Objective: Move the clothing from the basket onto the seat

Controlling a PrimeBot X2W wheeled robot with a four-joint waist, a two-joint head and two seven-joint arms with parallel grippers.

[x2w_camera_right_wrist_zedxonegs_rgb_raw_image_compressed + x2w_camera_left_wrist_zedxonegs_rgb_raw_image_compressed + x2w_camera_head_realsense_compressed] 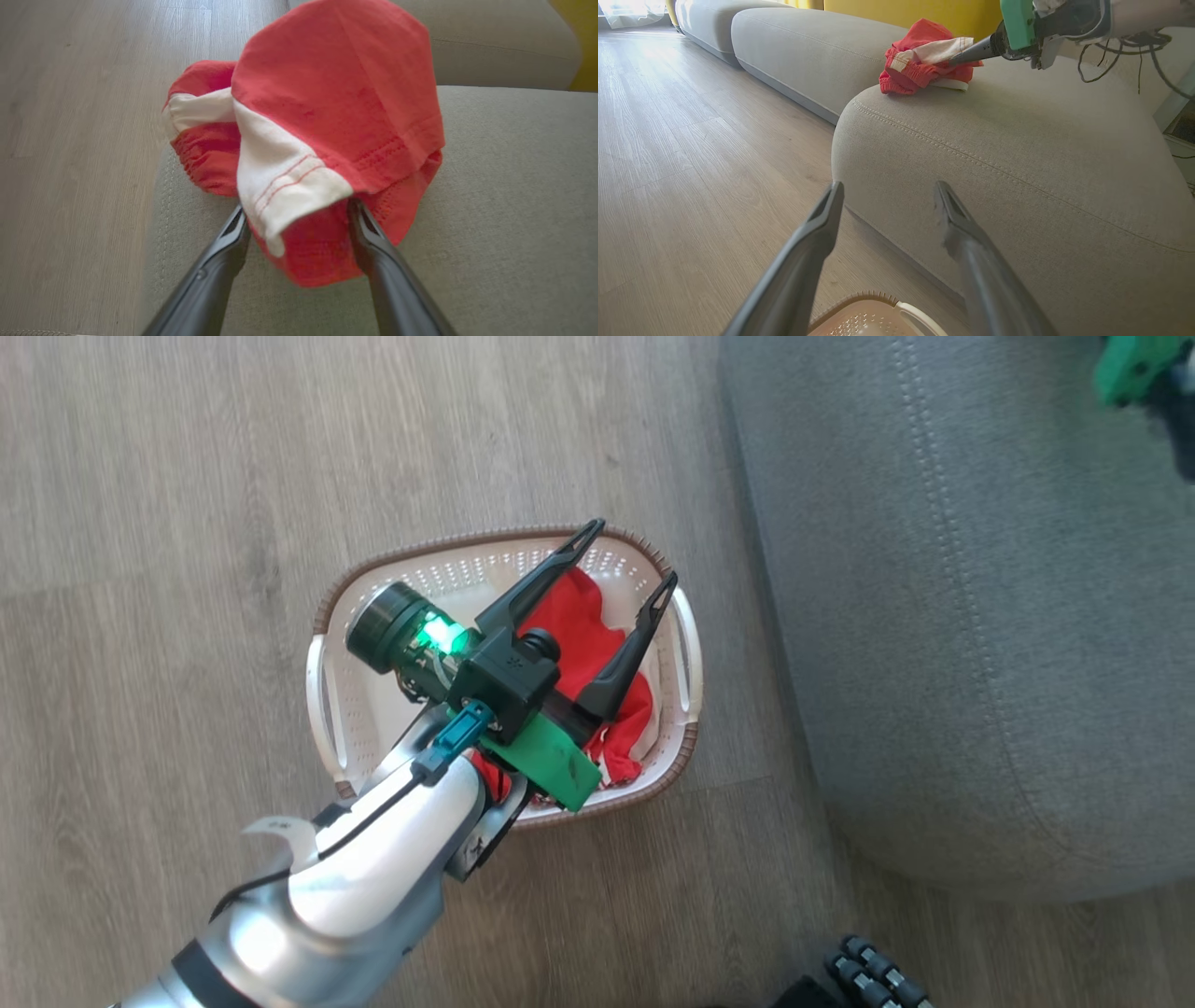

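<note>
Over the basket (448, 543), which stands on the wooden floor (168, 523) just beside the seat (980, 616), the left tool (630, 555) hangs with its two fingers (537, 583) spread wide, holding nothing. A red garment (583, 621) lies crumpled in the basket beneath it, white trim showing at its lower edge. On the seat's top, near its rounded edge, a second garment (336, 93), red with a white panel, sits bunched up. The right tool (296, 207) is at it, fingers well apart, the cloth bulging between and over their tips without being pinched.
</note>
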